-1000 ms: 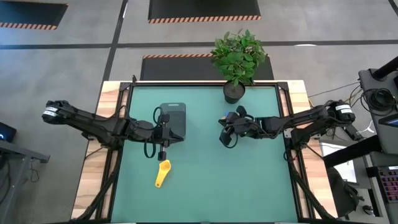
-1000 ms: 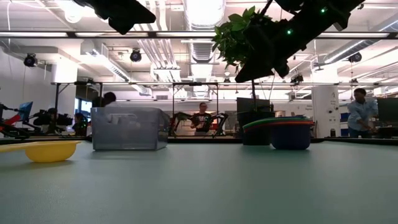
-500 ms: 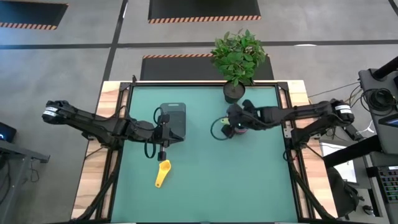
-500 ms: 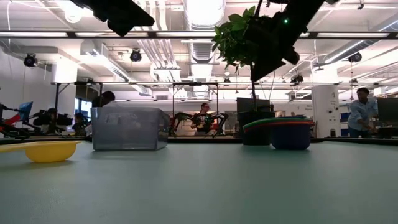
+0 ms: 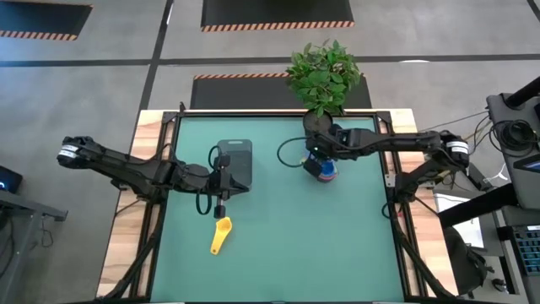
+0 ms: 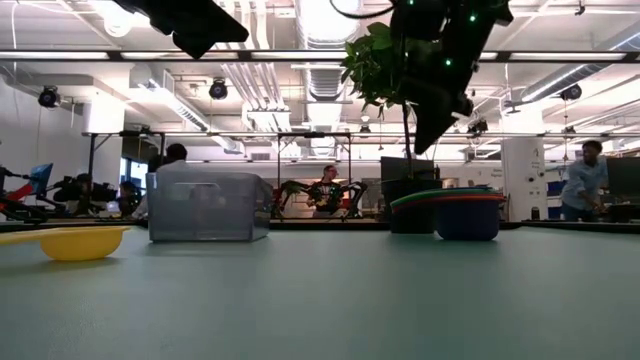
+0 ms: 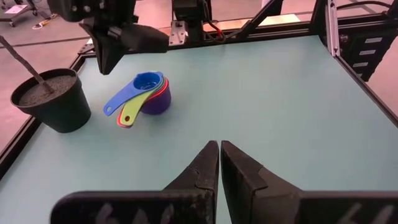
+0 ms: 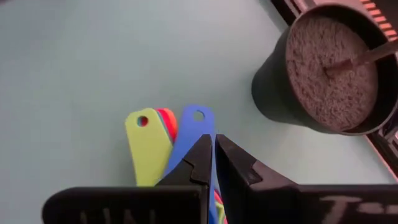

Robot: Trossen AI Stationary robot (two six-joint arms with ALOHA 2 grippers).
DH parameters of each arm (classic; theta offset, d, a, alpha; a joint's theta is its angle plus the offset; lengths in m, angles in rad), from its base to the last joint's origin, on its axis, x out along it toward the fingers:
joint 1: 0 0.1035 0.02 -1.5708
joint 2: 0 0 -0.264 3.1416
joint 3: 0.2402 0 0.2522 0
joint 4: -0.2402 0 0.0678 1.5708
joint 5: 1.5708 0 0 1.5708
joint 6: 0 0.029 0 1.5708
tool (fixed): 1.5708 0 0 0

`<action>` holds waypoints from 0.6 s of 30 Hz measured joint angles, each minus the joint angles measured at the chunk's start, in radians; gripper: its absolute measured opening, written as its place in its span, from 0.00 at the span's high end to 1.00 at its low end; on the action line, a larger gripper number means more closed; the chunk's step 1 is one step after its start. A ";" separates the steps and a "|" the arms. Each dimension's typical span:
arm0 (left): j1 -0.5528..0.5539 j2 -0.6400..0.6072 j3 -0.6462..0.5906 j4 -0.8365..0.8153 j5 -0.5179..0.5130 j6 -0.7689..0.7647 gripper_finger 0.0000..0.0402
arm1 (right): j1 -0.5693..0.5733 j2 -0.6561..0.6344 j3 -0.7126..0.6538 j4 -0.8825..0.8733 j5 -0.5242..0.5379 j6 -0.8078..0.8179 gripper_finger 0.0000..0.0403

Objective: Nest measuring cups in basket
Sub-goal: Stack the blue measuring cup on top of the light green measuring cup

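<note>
Two hands are in view, and both have their fingers pressed together with nothing between them. The right hand (image 5: 317, 155) hangs above the stack of small plastic measuring cups (image 7: 144, 96), near the black plant pot (image 7: 51, 98) at the far side of the teal surface (image 5: 337, 245). In the right wrist view the flat blue handle (image 8: 189, 134) and the yellow-green handle (image 8: 147, 144) lie just beyond its closed fingertips; I cannot tell if it touches them. The left hand (image 5: 219, 201) waits beside the small dark grey rectangular basket (image 5: 235, 160), and the single yellow scoop-like measuring cup (image 5: 221, 234) lies on the surface near it, apart from the basket.

I judge that the task is at an early stage. Some cups, blue, green, red and purple, are already nested in one another, but the stack stands on the surface, well apart from the basket. In the low view the basket looks empty, though its inside is not clearly shown. Moving the stack into the basket is left to do, and the yellow cup too. Other cup colours I cannot find.
</note>
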State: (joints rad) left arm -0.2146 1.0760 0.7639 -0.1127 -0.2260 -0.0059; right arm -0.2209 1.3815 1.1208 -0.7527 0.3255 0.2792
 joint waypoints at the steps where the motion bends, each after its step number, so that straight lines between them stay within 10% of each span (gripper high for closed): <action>1: 0.000 0.000 0.000 0.000 0.000 0.000 1.00 | -0.009 0.002 -0.002 -0.004 -0.010 -0.008 0.98; 18: 0.000 0.000 0.000 0.000 0.000 0.000 1.00 | -0.109 -0.008 -0.045 0.012 -0.019 -0.124 0.98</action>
State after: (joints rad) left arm -0.2146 1.0758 0.7639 -0.1127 -0.2260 -0.0055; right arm -0.3303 1.3731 1.0759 -0.7406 0.3065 0.1549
